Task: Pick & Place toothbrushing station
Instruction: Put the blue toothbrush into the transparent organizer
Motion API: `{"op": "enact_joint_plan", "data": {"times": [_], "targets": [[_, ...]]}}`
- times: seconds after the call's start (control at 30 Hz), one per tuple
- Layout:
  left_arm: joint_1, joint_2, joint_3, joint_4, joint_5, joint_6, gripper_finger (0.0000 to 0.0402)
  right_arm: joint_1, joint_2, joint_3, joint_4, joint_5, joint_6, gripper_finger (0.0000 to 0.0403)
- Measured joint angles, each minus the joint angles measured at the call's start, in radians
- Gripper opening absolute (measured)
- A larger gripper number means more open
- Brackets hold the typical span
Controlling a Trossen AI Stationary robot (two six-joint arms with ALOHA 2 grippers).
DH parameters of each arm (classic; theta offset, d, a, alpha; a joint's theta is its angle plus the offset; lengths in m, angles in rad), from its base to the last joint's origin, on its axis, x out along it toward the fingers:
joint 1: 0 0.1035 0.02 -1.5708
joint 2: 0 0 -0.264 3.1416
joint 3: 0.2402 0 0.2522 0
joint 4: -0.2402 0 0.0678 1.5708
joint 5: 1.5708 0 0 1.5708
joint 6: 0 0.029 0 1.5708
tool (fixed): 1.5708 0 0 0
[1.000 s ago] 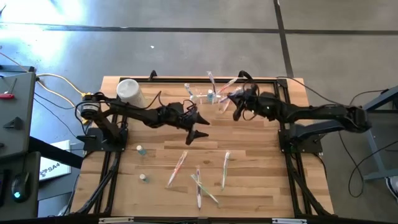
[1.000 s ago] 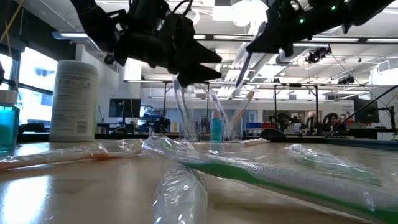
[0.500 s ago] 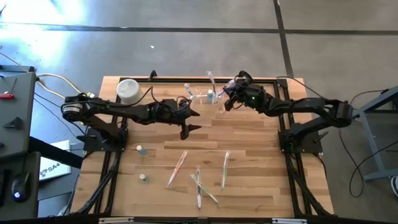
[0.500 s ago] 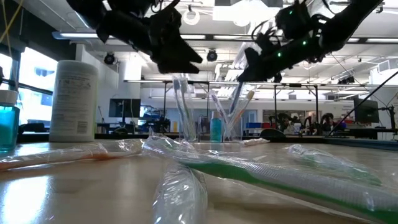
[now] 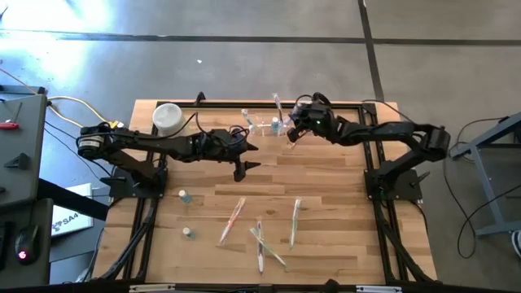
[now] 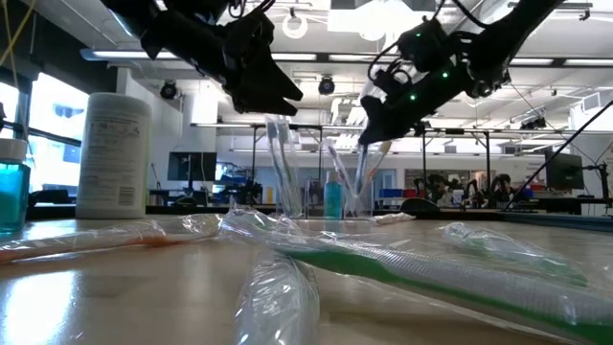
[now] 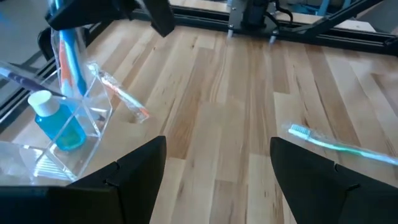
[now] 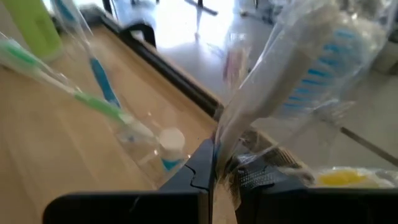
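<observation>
Worktop (image 5: 326, 203): pale wooden slats in a dark frame, both arms reaching over its far half.
Toothbrushing station (image 5: 264, 124): clear colourless holder at about 12 o'clock on the worktop, near the far edge, standing between the two end effectors; it carries a small blue bottle (image 7: 57, 121) and several upright toothbrushes.
Left end effector (image 5: 242, 159): raised above the worktop just at 7 o'clock of the station, fingers spread wide and gripping nothing.
Right end effector (image 5: 296, 130): just at 3 o'clock of the station, above its rim, fingers pressed together on a wrapped toothbrush (image 8: 292, 68) with white and blue bristles inside crinkled clear film.
White canister (image 5: 167, 119): upright at about 10 o'clock, near the far-left corner, well apart from the station.
Loose wrapped toothbrushes (image 5: 262, 232): several scattered at about 6 o'clock in the near half, lying flat, some crossing one another.
Small bottles (image 5: 184, 196): two at about 8 o'clock near the left edge, one nearer the front than the other.
</observation>
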Motion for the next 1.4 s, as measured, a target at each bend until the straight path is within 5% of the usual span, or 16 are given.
{"op": "enact_joint_plan", "data": {"times": [0.67, 1.17, 1.4], "targets": [[0.0, 0.0, 0.0, -0.022, 0.001, -0.03, 0.0283, -0.056, 0.115, 0.111, -0.185, -0.048, 0.106, 0.0022], [0.0, 0.0, 0.0, -0.044, 0.001, -0.027, 0.0283, -0.046, 0.121, 0.11, -0.174, -0.064, 0.108, 0.0204], [0.0, 0.0, 0.0, -0.047, 0.002, -0.027, 0.0283, -0.03, 0.089, 0.11, -0.171, -0.058, 0.125, 0.0234]]}}
